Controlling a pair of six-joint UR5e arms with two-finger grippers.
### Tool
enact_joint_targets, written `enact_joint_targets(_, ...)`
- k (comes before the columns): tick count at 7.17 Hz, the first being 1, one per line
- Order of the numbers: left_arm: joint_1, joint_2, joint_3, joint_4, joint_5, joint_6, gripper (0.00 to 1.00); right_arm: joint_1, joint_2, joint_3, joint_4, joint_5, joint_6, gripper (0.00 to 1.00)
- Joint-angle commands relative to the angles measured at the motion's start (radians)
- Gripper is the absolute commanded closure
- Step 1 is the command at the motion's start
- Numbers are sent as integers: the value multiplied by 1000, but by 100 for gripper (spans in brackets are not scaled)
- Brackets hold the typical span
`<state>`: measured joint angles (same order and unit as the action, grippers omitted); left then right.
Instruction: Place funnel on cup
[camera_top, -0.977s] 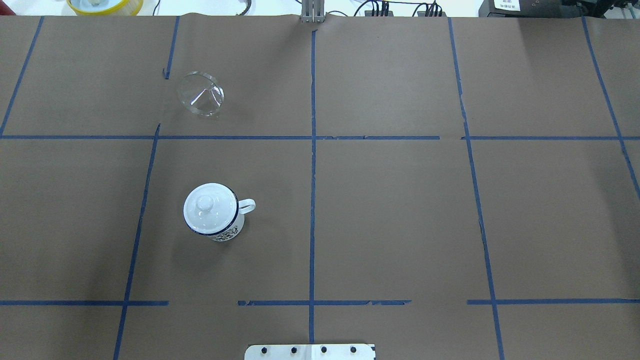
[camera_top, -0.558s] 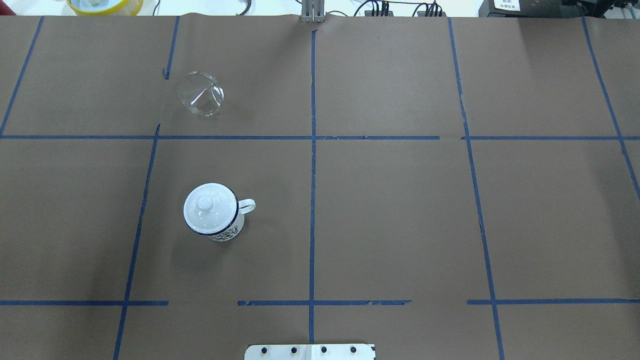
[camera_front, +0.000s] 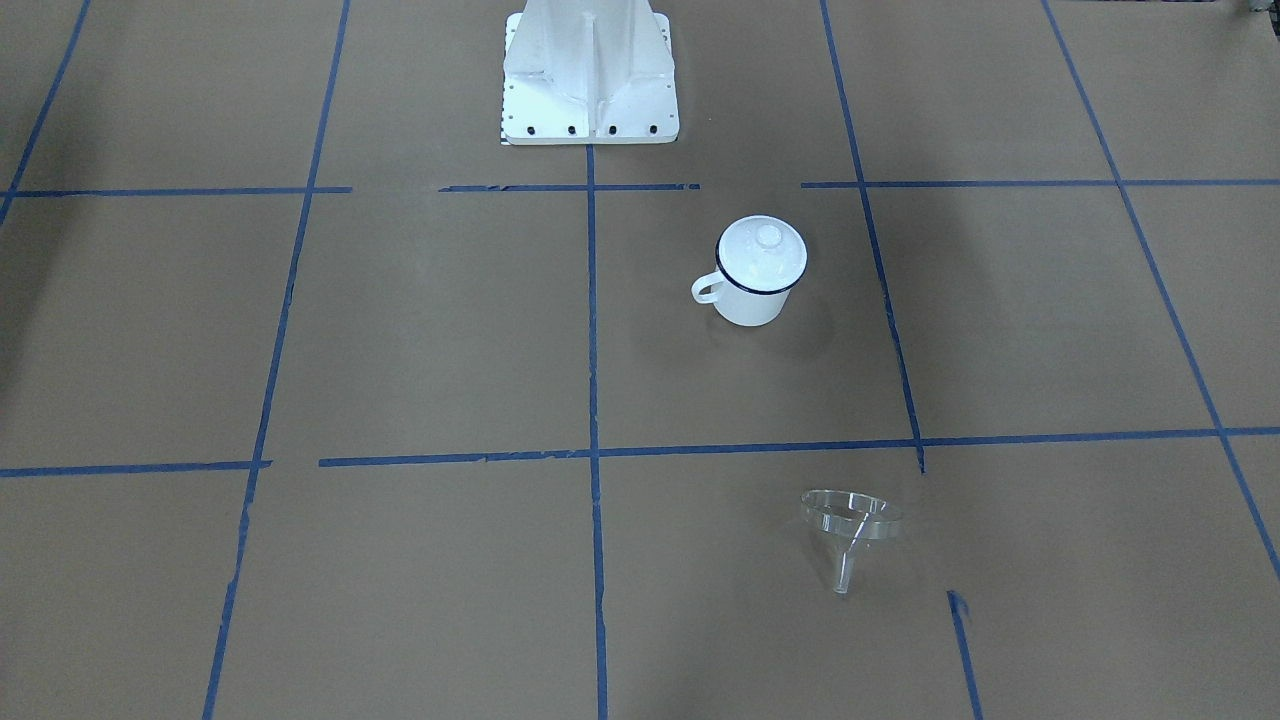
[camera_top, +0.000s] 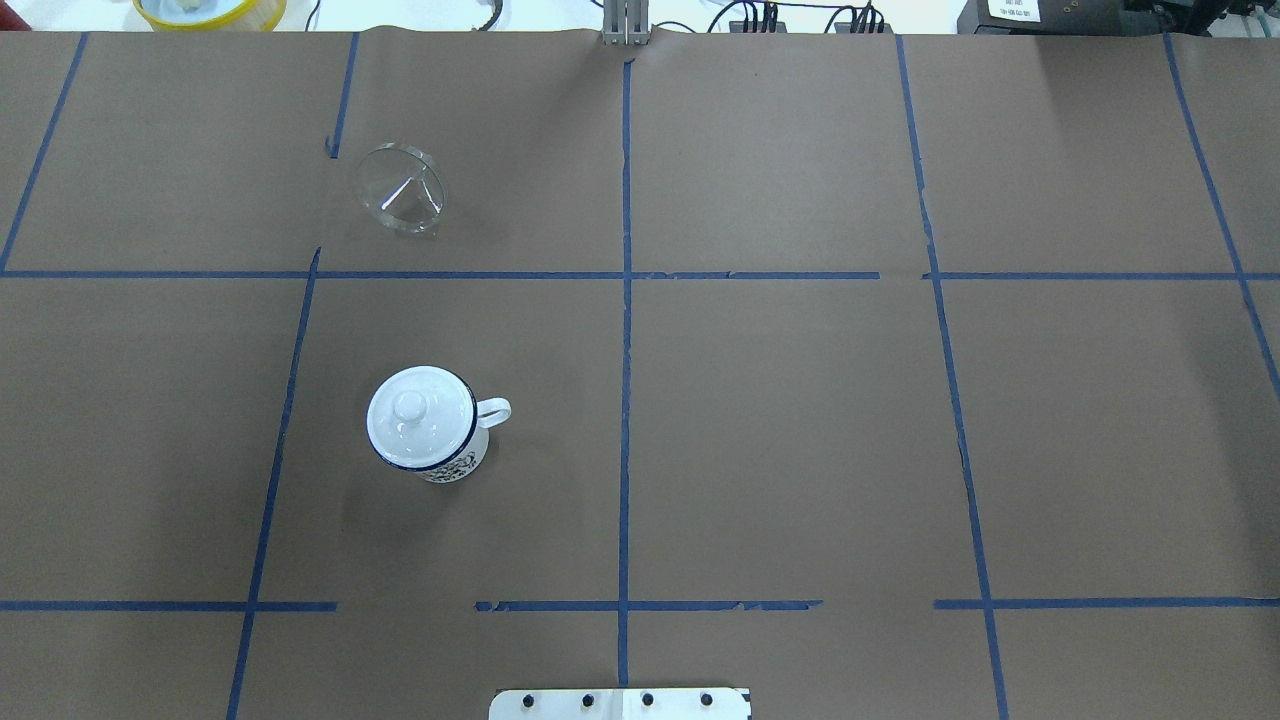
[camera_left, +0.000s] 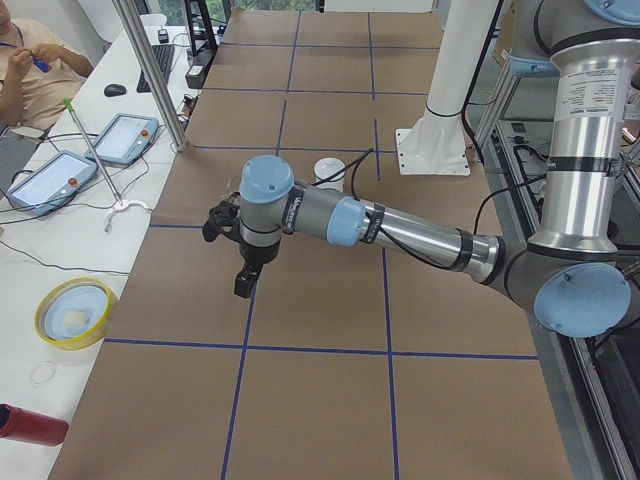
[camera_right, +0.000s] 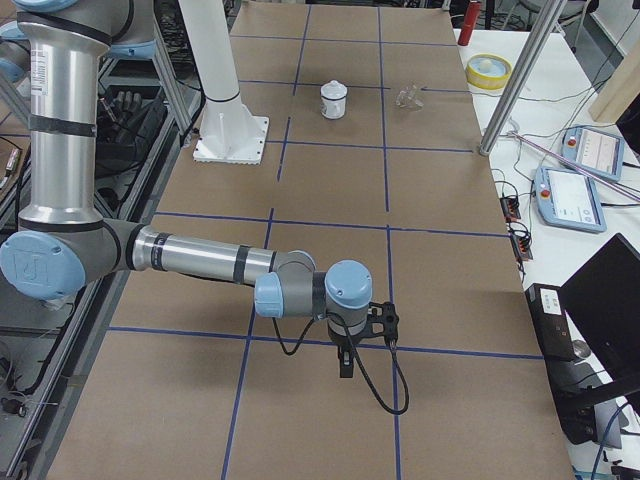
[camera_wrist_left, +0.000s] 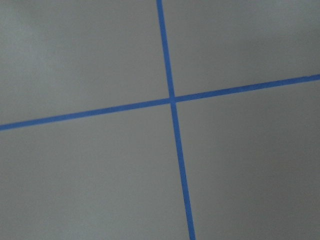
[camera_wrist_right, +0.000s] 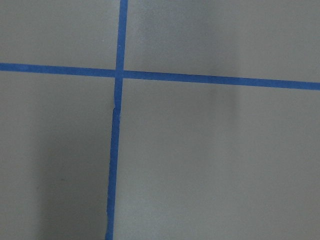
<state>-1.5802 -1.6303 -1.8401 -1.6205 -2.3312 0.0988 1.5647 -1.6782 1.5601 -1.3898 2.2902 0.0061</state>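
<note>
Only the side views show the left arm (camera_left: 400, 225) and right arm (camera_right: 200, 260); I cannot tell whether the left jaws or right jaws are open. Overhead, one funnel (camera_top: 402, 190) lies tilted near the counter's (camera_top: 780, 420) far edge, left half. It is well apart from one cup (camera_top: 428, 425) wearing one lid (camera_top: 410, 405).

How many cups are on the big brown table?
1. The white cup, lid on, stands on the robot's left side, nearer the robot than the clear funnel.
</note>
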Motion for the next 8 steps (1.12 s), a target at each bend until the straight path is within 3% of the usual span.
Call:
enact_joint_targets(1, 5, -46, -2, -114, -8, -10, 0, 0, 0, 0, 0, 0, 0, 0)
enact_joint_targets(3, 11, 15, -14, -180, -94, -57, 0, 0, 0, 0, 0, 0, 0, 0)
enact_joint_targets(4, 76, 17, -8, -180, -156, -121, 0, 0, 0, 0, 0, 0, 0, 0)
enact_joint_targets(5, 154, 12, -36, -183, -146, -260, 0, 0, 0, 0, 0, 0, 0, 0)
enact_joint_targets(7, 402, 7, -183, -183, 58, -705, 0, 0, 0, 0, 0, 0, 0, 0)
enact_joint_targets(8, 524, -34, -218, -182, 96, -899, 0, 0, 0, 0, 0, 0, 0, 0)
